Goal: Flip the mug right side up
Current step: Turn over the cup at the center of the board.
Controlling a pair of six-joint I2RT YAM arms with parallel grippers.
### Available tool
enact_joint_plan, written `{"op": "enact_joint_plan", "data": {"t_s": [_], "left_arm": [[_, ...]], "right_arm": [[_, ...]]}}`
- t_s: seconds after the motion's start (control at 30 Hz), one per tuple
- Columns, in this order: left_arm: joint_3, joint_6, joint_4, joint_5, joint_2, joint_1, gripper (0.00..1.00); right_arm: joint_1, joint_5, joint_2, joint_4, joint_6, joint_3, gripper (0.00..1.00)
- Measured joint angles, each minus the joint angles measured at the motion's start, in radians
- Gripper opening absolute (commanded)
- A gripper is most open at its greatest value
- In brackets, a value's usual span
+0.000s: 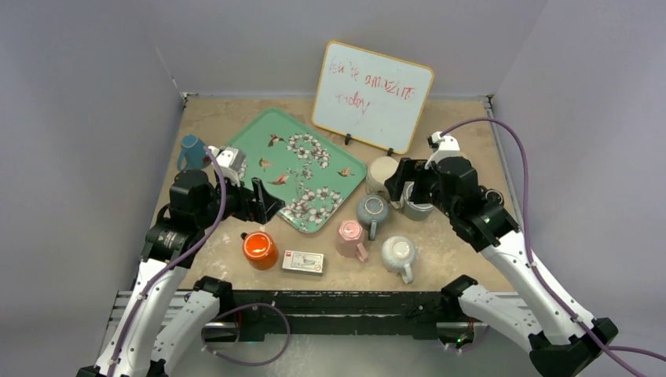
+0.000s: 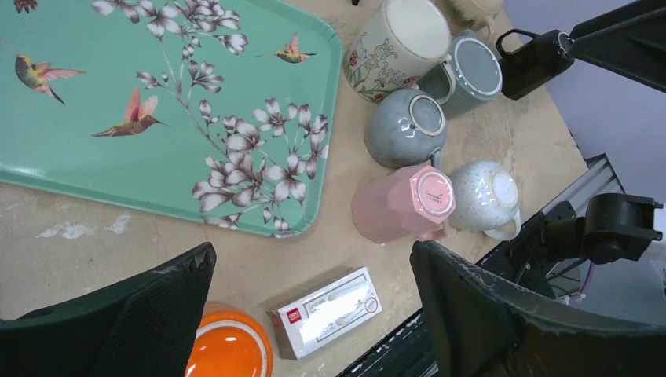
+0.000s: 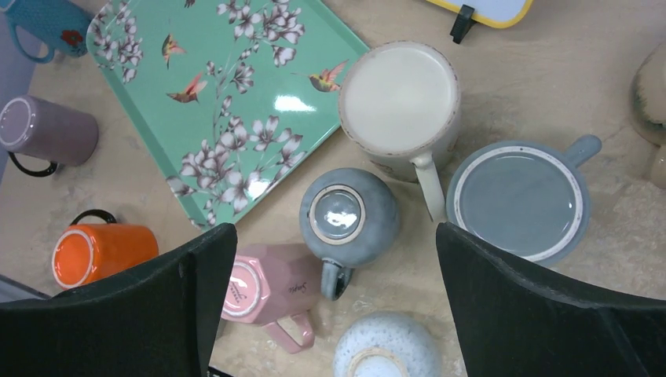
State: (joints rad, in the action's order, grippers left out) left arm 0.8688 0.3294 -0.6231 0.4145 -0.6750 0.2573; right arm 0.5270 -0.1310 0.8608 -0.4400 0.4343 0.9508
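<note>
Beside the mint-green flower-printed tray [image 1: 259, 126], a glossy blue-grey ceramic mug [image 3: 343, 216] stands base-up
Its round foot ring faces upward, next to a faceted pink mug [image 3: 271, 287]; the right gripper [image 3: 334, 232] hovers above it, jaws spread and empty, and the left gripper [image 2: 312, 251] is likewise spread, holding nothing

Teal bird-and-blossom tray [image 1: 263, 141], pink mug [image 1: 350, 236], blue-grey mug [image 1: 372, 210].

- a robotics lab cell: plain grey walls [image 1: 86, 94] box in a worn tabletop [image 1: 212, 118]
- metal mounting rail [image 1: 345, 305], purple cable [image 1: 524, 184], handwritten whiteboard [image 1: 373, 96]
</note>
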Motion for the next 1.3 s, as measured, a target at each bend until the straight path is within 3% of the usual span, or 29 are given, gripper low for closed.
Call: {"op": "enact_joint_plan", "data": {"t_s": [0.67, 0.8, 0.93, 1.03, 1.3], "left_arm": [[0.000, 0.004, -0.003, -0.019, 0.002, 0.000, 0.94], [0.000, 0.018, -0.017, -0.020, 0.002, 0.000, 0.94], [0.000, 0.019, -0.032, -0.023, 0.006, 0.000, 0.94], [-0.002, 0.019, -0.040, -0.026, 0.007, 0.000, 0.93], [-0.016, 0.019, -0.051, -0.026, 0.018, 0.000, 0.93]], "right_arm": [[0.000, -0.033, 0.061, 0.008, 0.009, 0.003, 0.97], [0.000, -0.063, 0.115, -0.002, 0.007, 0.003, 0.86], [0.000, -0.070, 0.200, -0.012, -0.030, 0.003, 0.58], [0.000, -0.070, 0.253, -0.009, -0.055, 0.003, 0.45], [0.000, -0.078, 0.346, 0.021, -0.093, 0.004, 0.40]]}}
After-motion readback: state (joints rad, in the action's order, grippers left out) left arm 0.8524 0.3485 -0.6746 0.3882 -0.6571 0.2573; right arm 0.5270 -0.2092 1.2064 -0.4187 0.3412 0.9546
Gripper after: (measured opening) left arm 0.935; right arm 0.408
